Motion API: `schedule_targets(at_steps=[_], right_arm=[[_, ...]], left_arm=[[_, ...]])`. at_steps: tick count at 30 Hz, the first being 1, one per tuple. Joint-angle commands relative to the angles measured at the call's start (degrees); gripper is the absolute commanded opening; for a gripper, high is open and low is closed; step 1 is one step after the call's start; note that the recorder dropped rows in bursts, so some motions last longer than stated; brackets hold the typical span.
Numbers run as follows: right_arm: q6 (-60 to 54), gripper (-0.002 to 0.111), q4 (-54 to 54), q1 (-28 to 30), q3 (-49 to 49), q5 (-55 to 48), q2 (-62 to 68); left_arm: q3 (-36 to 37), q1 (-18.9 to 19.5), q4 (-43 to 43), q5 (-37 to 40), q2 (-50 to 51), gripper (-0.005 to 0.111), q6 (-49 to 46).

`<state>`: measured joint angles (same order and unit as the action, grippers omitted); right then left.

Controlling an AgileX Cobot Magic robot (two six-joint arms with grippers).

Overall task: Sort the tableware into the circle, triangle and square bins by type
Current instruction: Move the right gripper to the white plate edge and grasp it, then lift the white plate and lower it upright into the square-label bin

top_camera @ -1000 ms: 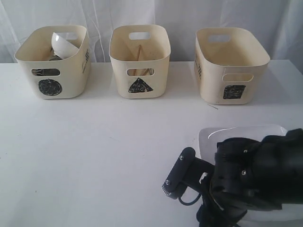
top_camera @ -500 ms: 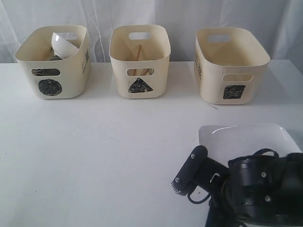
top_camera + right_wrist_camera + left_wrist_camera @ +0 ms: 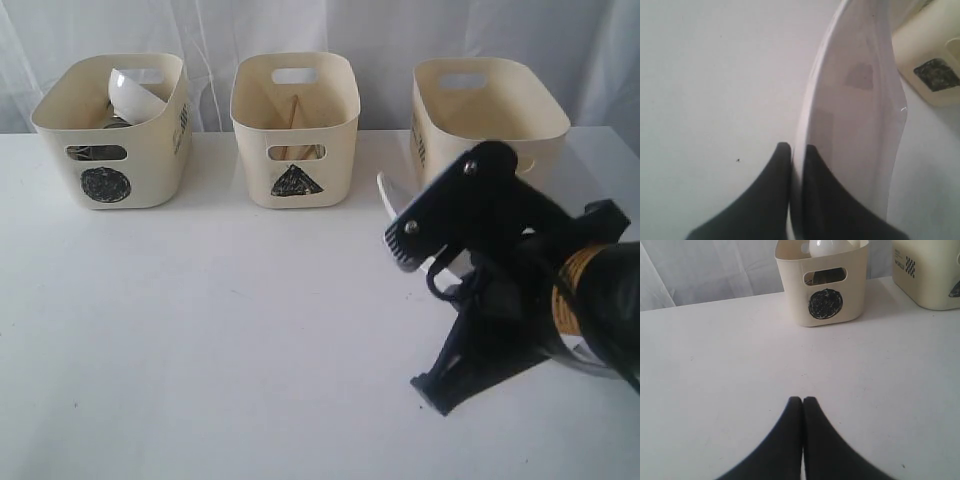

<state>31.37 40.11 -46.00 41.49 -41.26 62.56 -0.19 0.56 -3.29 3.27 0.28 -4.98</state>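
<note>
Far left, the circle bin (image 3: 105,150) sits at the back of the white table (image 3: 200,330), and the round white bowl (image 3: 135,95) is tipped up inside it, poking over the rim. Something dark shows through the handle slot, too dim to name. The left gripper (image 3: 802,401) is held well above bare table in front of that bin, well apart from it, fingers pressed together with nothing between them. Moving across, the triangle bin (image 3: 295,130) stands in the middle, with the chopsticks (image 3: 293,112) leaning upright inside. Now the right side: the square bin (image 3: 490,130) stands at the back, nothing visible in it from here. In front of it is the right arm (image 3: 510,290), and the right gripper (image 3: 797,149) is pinching the rim of the square white plate (image 3: 855,110), one finger on each face. The plate is steeply tilted, almost on edge, near the square bin; only a white corner (image 3: 387,195) peeks out past the arm.
</note>
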Motion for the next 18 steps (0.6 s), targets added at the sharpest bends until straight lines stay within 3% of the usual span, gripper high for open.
schedule_targets(at_steps=[1,6,11,18], right_arm=[[-1.2,0.0,3.5,-0.2,4.5,-0.7,-2.6],[-1.4,0.0,4.2,-0.2,10.3,1.9,-4.0],[-1.1,0.0,15.9,1.7,16.3,2.2,-1.3],[1.3,0.0,17.3,17.2,30.0,11.2,12.2]], left_arm=[[0.2,-0.1,-0.1,-0.2,-0.3,0.0,0.1],[0.2,-0.1,-0.1,-0.2,-0.3,0.0,0.1],[0.2,-0.1,-0.1,-0.2,-0.3,0.0,0.1],[0.2,-0.1,-0.1,-0.2,-0.3,0.0,0.1]])
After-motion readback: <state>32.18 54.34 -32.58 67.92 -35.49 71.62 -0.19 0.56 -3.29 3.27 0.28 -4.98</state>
